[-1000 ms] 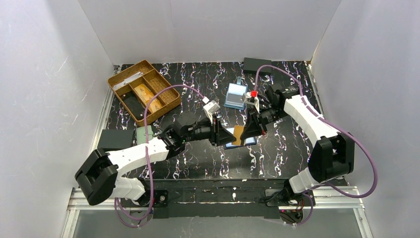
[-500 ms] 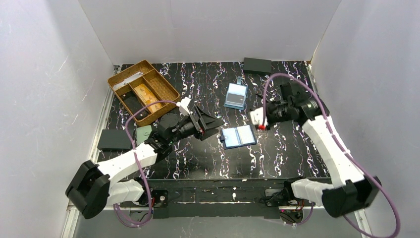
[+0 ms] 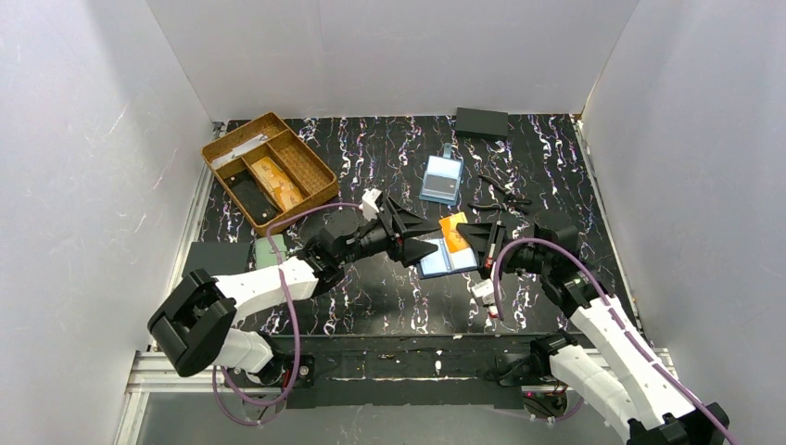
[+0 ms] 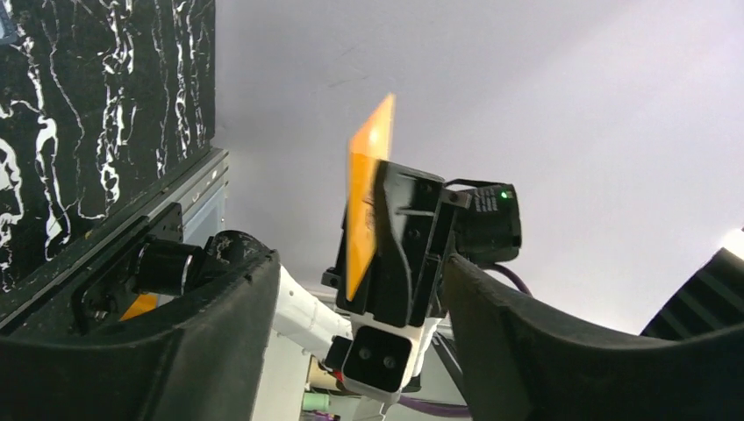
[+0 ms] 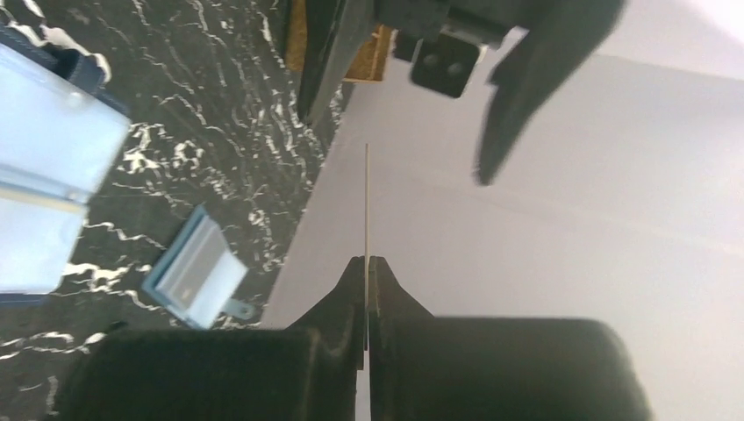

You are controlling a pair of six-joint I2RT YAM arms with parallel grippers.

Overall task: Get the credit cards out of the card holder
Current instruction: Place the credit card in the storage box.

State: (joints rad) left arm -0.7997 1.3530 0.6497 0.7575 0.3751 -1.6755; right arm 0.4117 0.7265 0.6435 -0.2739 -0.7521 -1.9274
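Top external view: card holder [image 3: 443,259] lies open flat on the black marbled table [image 3: 389,297], near centre, pale blue slots facing up. Right gripper [image 3: 466,232] sits just above the holder's 1 o'clock corner, clamped on one orange credit card [image 3: 452,230]. The card is clear of the holder, tilted, off the table.

Left gripper [image 3: 436,235] comes in from 9 o'clock, fingers apart, the card in line with the gap between them, tips close to the card's edge; cannot tell whether they touch it.

Left wrist view: the card [image 4: 367,202] stands nearly edge-on in the right gripper's black jaws, its upper half sticking out above them. Left fingers [image 4: 184,351] frame it, well spread.

Right wrist view: jaws pressed together on the card [image 5: 366,202], which shows as a thin line. Holder [image 5: 39,175] at 9 o'clock on the table.

Other items, from the holder:
- clear blue case [image 3: 441,178] at 12 o'clock
- brown tray [image 3: 310,199] at 10 o'clock, more orange cards [image 3: 275,179] inside
- green pouch [image 3: 269,248] at 9 o'clock
- flat black rectangle [image 3: 211,260] beyond it
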